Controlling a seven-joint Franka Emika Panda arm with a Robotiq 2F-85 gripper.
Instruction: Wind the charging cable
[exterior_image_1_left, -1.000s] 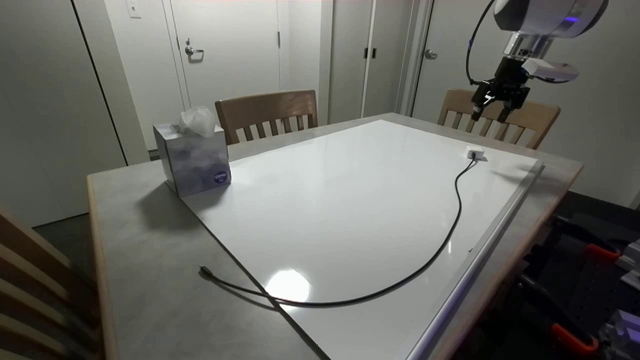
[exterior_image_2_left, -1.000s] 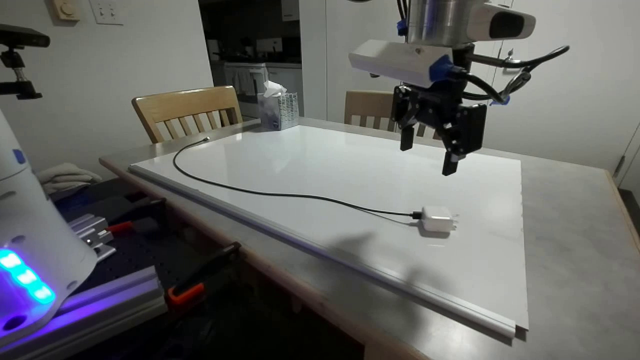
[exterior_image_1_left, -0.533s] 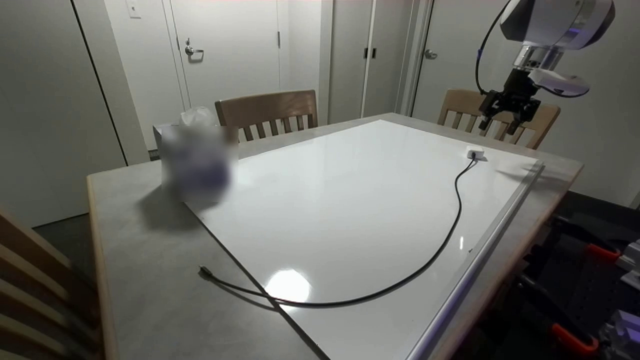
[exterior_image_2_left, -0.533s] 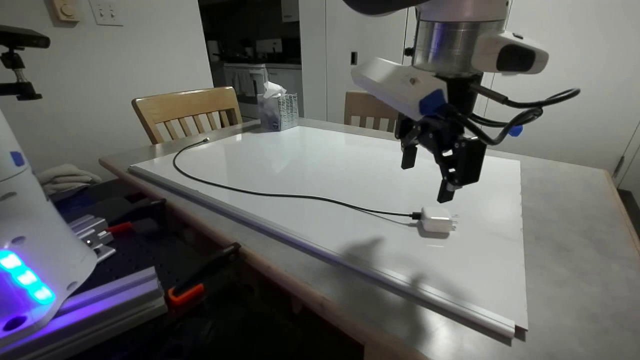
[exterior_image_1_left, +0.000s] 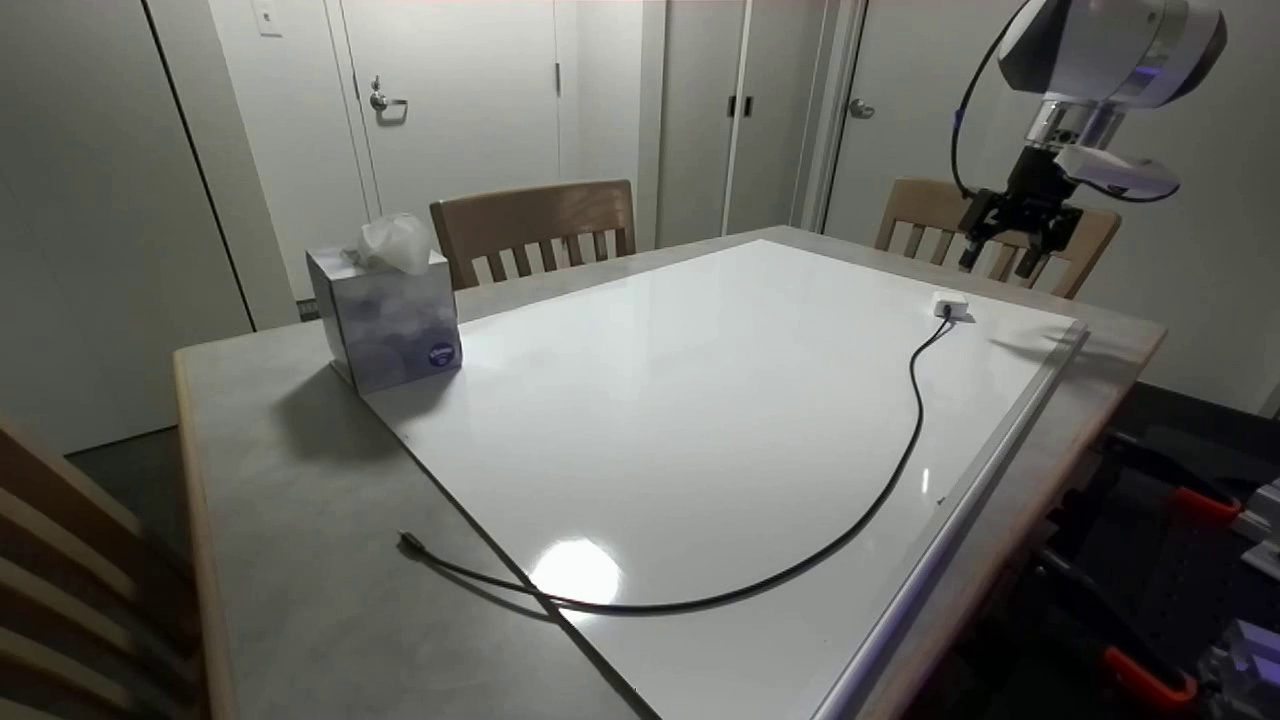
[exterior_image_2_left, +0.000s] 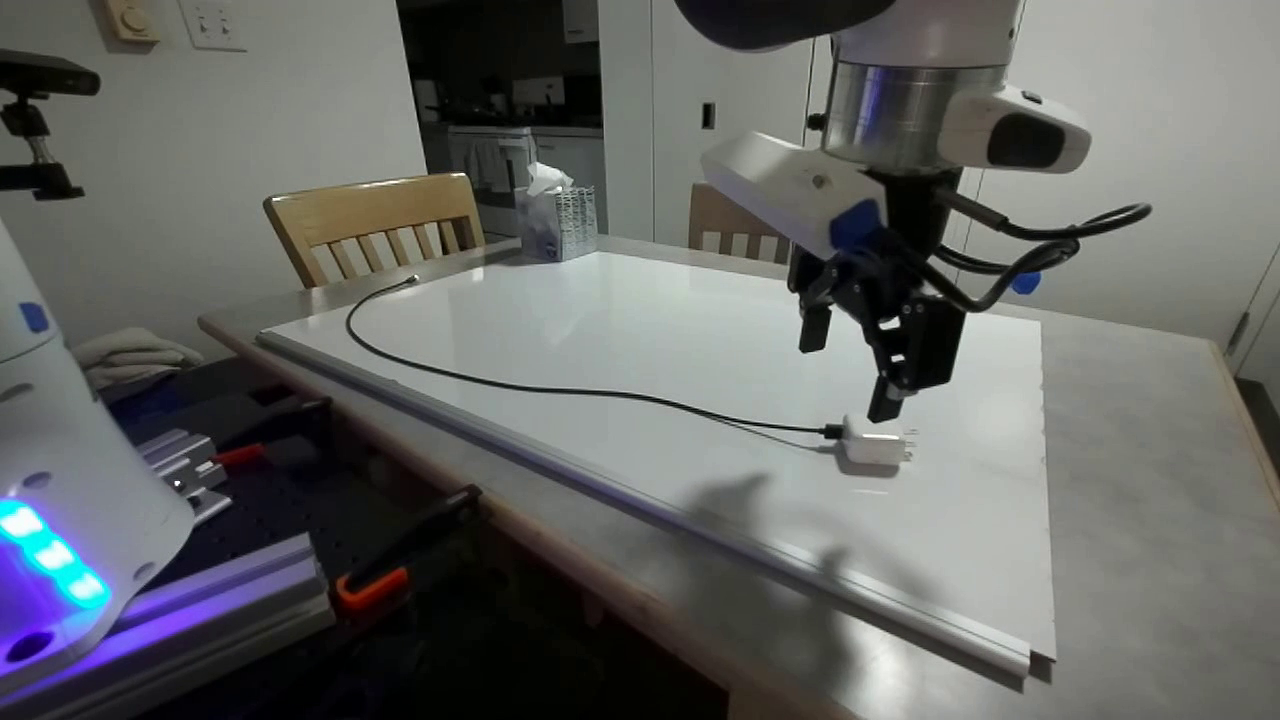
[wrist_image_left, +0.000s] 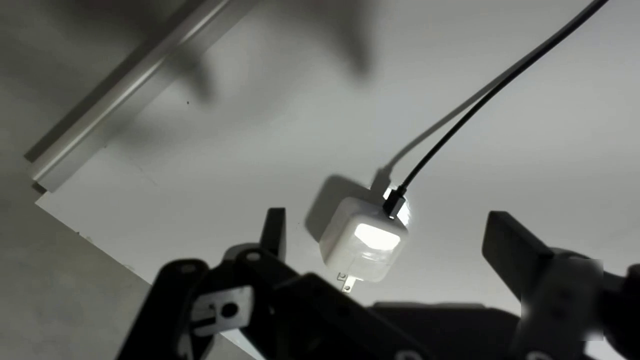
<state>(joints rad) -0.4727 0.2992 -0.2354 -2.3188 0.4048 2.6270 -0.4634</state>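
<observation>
In an exterior view, charging cable (exterior_image_1_left: 700, 603) curves across white board (exterior_image_1_left: 690, 430), loose end out over table (exterior_image_1_left: 300, 620), in an exterior view, gripper (exterior_image_2_left: 850, 370) hangs above white adapter (exterior_image_2_left: 872, 447), in wrist view, cable plugs into adapter, jaws stand wide apart

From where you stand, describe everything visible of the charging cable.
The charging cable is a thin, plastic-looking black cord lying unwound in a long S across the glossy whiteboard. At one end its black plug sits in the white two-prong power adapter, and beside it the cord lifts off the board. The other end, a small dark connector with a shiny tip, reaches past the board's edge over the grey tabletop; whether it touches there is unclear. The open gripper is apart from the cable.
</observation>
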